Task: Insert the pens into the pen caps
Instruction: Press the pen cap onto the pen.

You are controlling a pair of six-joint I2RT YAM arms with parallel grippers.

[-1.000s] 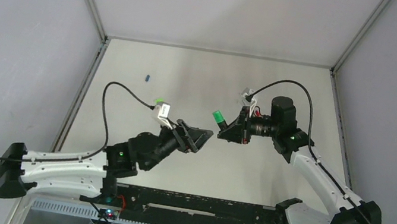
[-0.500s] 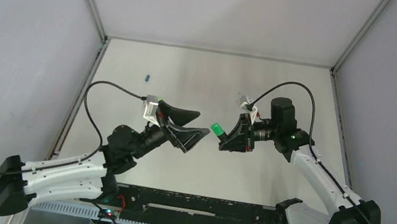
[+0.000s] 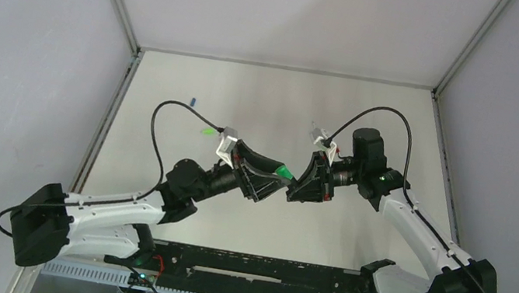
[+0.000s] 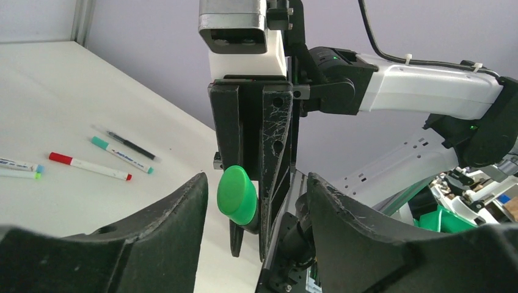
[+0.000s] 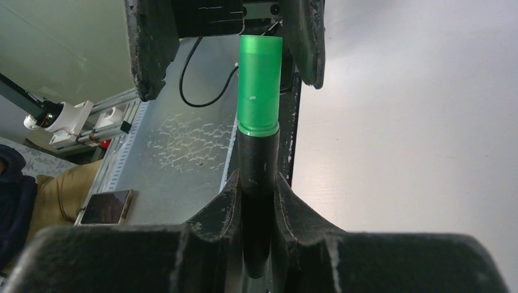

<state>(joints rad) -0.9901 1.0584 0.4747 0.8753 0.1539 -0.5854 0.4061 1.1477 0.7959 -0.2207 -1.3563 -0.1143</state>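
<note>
Pincer, right (image 5: 257, 194): pressed onto the black marker (image 5: 257, 160), one finger on each side of the barrel. The marker sticks out sideways from between the fingertips.
Pincer, left (image 4: 253, 183): spread, with one finger on each side of the capped end of the black marker. Nothing is pinched.
Green cap (image 5: 259, 79): seated on the free end of the black marker, in line with the barrel. In the left wrist view a gap shows between it and each flanking finger.
Black marker, position: held in the air over the desk (image 3: 249, 90), capped end pointing toward the left arm.
Red-ended pen (image 4: 89, 166): lying flat on the desk, left of the black marker in the left wrist view and well apart from it.
Teal-ended pen (image 4: 122, 154): flat on the desk, also left of the black marker and well apart from it.
Thin dark pen (image 4: 131, 145): flat on the desk on the same side of the black marker, well apart from it.
Edge pens (image 4: 17, 168): two white barrels with blue and green tips, cut off by the frame. They lie farthest left of the black marker.
Blue cap (image 3: 191, 101): on the desk in the top view, left of the black marker and farther back, well apart from it.
</note>
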